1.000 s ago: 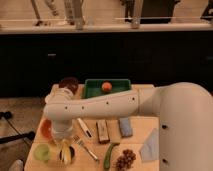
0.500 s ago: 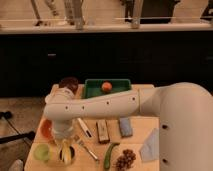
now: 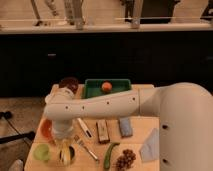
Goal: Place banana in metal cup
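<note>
The gripper [image 3: 63,142] hangs at the end of the white arm over the front left of the table. Right under it the pale-yellow banana [image 3: 64,153] stands on end, its lower part inside the small grey metal cup [image 3: 70,157]. The gripper's tip reaches down to the top of the banana, and the wrist hides where they meet.
A light-green cup [image 3: 41,152] stands left of the metal cup, with an orange bowl [image 3: 45,129] behind it. A green tray [image 3: 94,91] holding an orange fruit [image 3: 106,86] is at the back. A fork [image 3: 90,148], green cucumber [image 3: 110,154], grapes [image 3: 126,159], brown bar [image 3: 102,131] and blue sponge [image 3: 125,126] lie to the right.
</note>
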Action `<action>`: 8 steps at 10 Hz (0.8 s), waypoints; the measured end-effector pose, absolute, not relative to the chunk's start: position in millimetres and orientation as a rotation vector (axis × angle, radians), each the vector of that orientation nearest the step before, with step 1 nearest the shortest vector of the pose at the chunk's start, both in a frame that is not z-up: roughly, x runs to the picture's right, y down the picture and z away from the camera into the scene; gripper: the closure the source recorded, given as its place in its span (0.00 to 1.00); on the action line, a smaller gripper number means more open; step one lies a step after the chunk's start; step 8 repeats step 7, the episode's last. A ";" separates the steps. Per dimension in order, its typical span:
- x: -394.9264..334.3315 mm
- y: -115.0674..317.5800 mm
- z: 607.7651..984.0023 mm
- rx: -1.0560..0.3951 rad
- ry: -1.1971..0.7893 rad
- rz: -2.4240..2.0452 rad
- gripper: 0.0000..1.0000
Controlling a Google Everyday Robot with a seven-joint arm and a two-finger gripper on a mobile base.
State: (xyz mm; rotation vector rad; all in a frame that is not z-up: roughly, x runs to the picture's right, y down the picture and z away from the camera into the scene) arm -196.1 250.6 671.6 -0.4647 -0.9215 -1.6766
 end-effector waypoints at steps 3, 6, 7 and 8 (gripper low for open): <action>-195.9 250.5 671.7 -0.465 -0.921 -1.676 0.20; -195.9 250.6 671.8 -0.465 -0.922 -1.676 0.20; -195.9 250.6 671.8 -0.465 -0.922 -1.676 0.20; -195.9 250.6 671.8 -0.465 -0.922 -1.676 0.20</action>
